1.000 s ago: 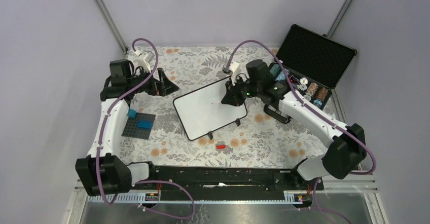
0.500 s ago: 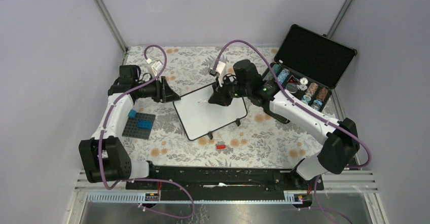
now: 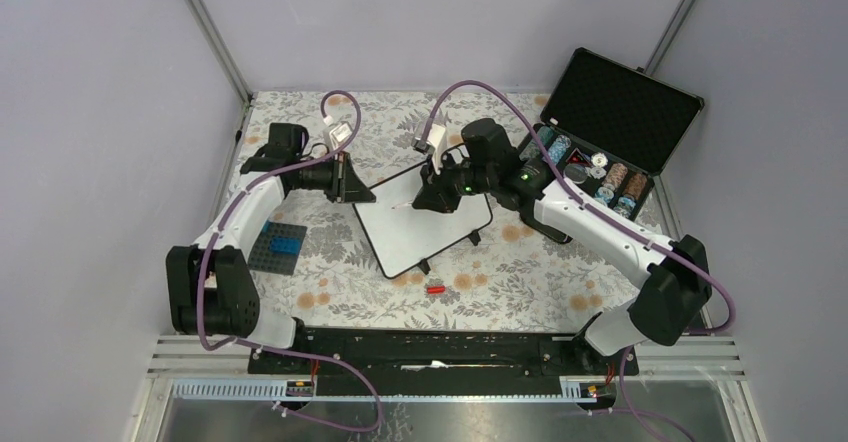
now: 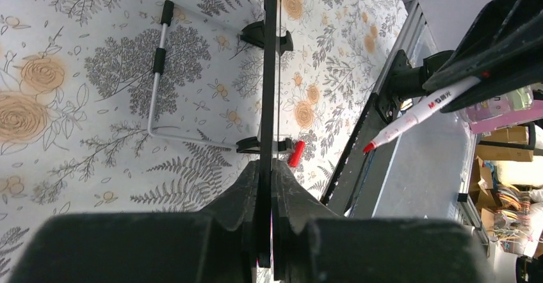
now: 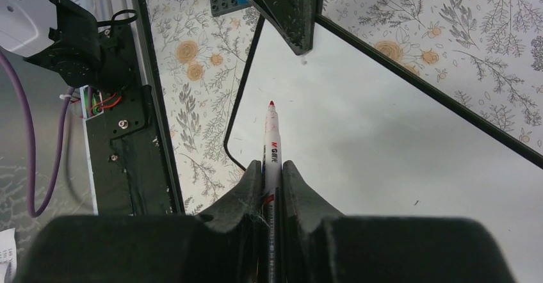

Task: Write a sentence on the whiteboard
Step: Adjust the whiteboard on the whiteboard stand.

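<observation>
The table (image 3: 520,297) has a cloth on it with grey leaves and orange flowers. The whiteboard (image 3: 425,224) is in the middle, turned a bit sideways, with its small black feet on the near side. A little red cap (image 3: 435,288) lies on the cloth just in front of it. On the left lies a flat grey plate (image 3: 262,254) with a blue brick (image 3: 288,248) on top. At the far right sits an open black case (image 3: 612,112) with round things inside.

White arm links (image 3: 600,230), blk joints (image 3: 668,302), purple cables (image 3: 480,87), green LED (image 3: 519,174) on rt arm.
</observation>
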